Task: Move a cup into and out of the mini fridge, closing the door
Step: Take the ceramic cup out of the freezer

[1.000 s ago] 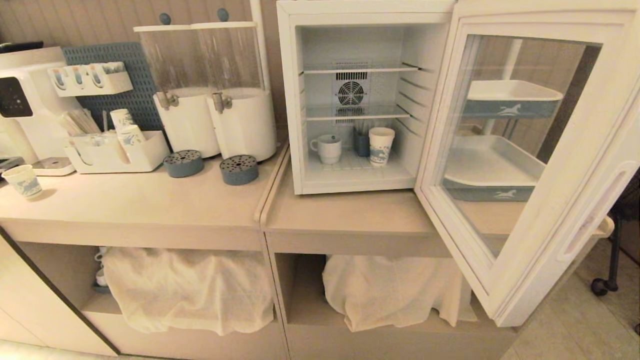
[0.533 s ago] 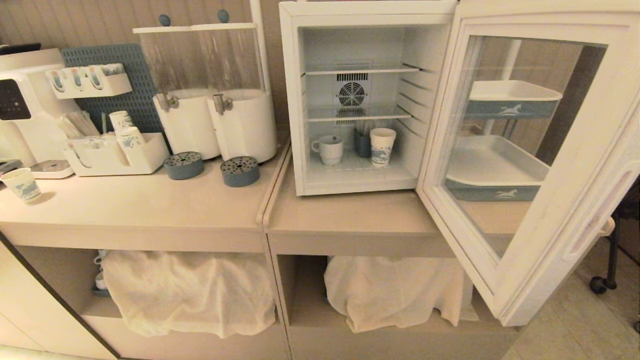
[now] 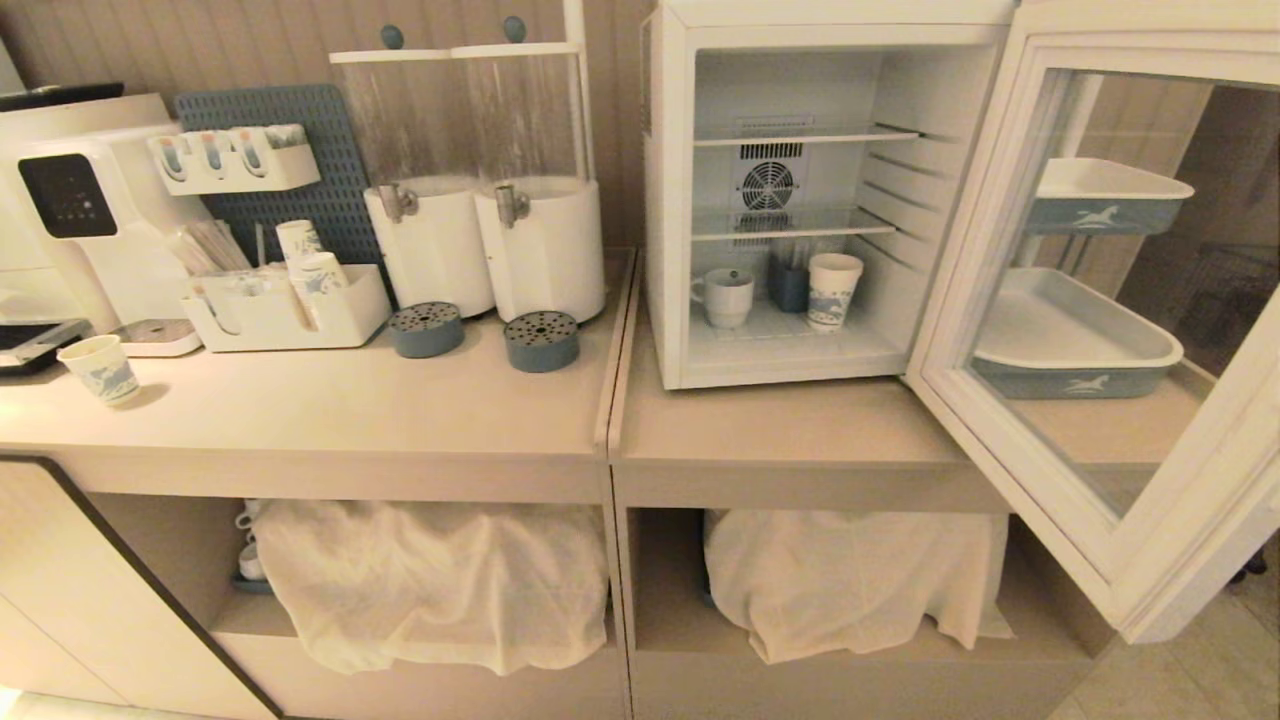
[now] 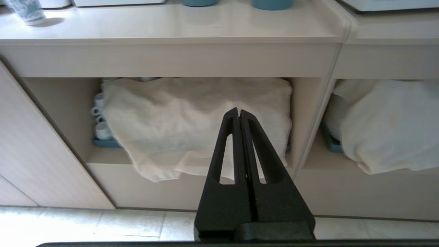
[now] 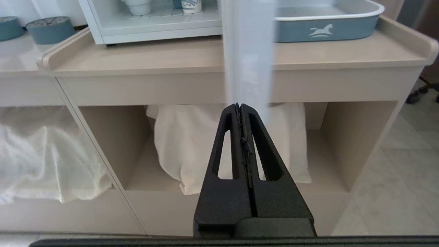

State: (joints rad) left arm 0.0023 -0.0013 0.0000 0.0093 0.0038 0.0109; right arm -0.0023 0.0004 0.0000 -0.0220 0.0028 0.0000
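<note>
The white mini fridge [image 3: 670, 200] stands on the right counter with its glass door [image 3: 1150, 520] swung wide open toward me. The squat white cup [image 3: 726, 297] with a loop handle sits on the fridge floor at the left; its base also shows in the right wrist view as the cup [image 5: 139, 7]. Neither arm shows in the head view. My left gripper [image 4: 239, 111] is shut and empty, low in front of the left lower shelf. My right gripper [image 5: 239, 106] is shut and empty, just below the edge of the open door [image 5: 247, 51].
Inside the fridge a patterned paper cup [image 3: 833, 290] and a dark blue holder [image 3: 789, 285] stand beside the cup. Twin dispensers [image 3: 490, 240], two blue round lids [image 3: 541, 341], an organiser with cups [image 3: 290, 310], a paper cup [image 3: 100, 369] and a white machine [image 3: 80, 210] fill the left counter. Blue-white trays [image 3: 1075, 350] sit behind the door. Cloths [image 3: 440, 580] drape the lower shelves.
The whole head view has shifted right, so the camera has moved leftward; fridge, door and counter items keep their places relative to one another.
</note>
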